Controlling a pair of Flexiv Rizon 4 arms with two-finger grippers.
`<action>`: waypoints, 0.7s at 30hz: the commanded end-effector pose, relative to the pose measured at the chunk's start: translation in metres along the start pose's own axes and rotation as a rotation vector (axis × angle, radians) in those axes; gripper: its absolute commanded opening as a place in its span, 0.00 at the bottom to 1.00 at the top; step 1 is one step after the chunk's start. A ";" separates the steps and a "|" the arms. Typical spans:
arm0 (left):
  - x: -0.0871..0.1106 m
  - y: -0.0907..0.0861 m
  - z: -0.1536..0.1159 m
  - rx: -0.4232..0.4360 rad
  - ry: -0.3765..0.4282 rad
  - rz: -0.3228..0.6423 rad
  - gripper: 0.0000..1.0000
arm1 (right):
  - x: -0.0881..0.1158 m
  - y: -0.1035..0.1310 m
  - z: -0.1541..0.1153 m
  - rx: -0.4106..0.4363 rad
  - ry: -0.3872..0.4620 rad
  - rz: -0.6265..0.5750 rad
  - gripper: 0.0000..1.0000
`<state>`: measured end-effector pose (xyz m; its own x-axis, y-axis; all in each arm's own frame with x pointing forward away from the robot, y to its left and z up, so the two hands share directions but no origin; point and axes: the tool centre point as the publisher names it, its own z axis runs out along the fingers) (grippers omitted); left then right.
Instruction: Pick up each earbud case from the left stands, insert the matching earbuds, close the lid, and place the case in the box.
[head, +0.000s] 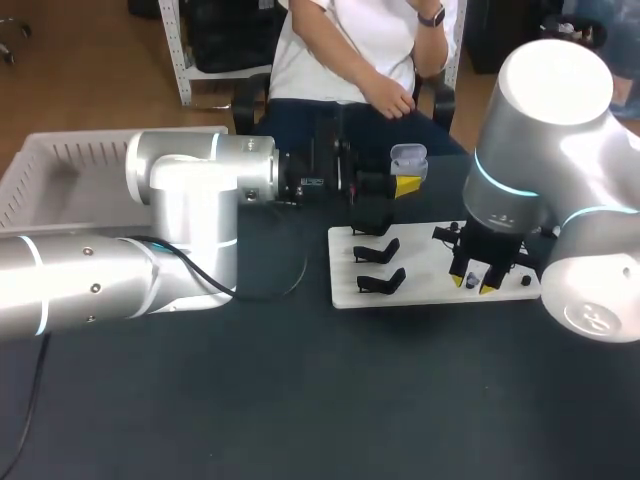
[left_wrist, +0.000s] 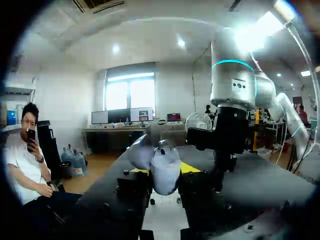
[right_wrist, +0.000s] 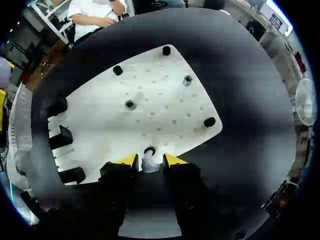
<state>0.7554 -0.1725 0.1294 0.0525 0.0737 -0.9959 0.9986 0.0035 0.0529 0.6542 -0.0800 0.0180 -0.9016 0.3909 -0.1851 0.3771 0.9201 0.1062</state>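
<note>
My left gripper (head: 402, 180) is held above the table's far side, shut on a pale earbud case (head: 408, 158). In the left wrist view the case (left_wrist: 166, 172) sits between the fingers of the left gripper (left_wrist: 165, 182) with its lid (left_wrist: 141, 152) swung open. My right gripper (head: 478, 284) points down at the front edge of the white board (head: 430, 268). In the right wrist view a small pale earbud (right_wrist: 149, 164) stands on the white board (right_wrist: 150, 100) between the yellow tips of the right gripper (right_wrist: 150, 161). The tips stand close on either side of it, with slight gaps.
Black case stands (head: 380, 265) line the board's left part, seen too as black stands (right_wrist: 60, 137) in the right wrist view. Small black pegs (right_wrist: 118, 70) dot the board. A white basket (head: 60, 165) sits at the far left, behind my left arm.
</note>
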 end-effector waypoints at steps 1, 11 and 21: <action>0.001 -0.001 0.000 -0.005 -0.003 0.004 0.00 | 0.002 0.000 0.000 0.001 -0.007 0.004 0.27; 0.001 -0.001 0.000 -0.005 -0.003 0.004 0.00 | 0.002 0.002 0.001 0.011 -0.012 0.006 0.00; 0.001 -0.001 0.000 -0.005 -0.003 0.004 0.00 | 0.002 -0.002 -0.018 0.005 -0.025 0.001 0.00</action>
<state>0.7554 -0.1725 0.1294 0.0525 0.0737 -0.9959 0.9986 0.0035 0.0529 0.6559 -0.0786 0.0269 -0.8985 0.3914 -0.1989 0.3791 0.9201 0.0981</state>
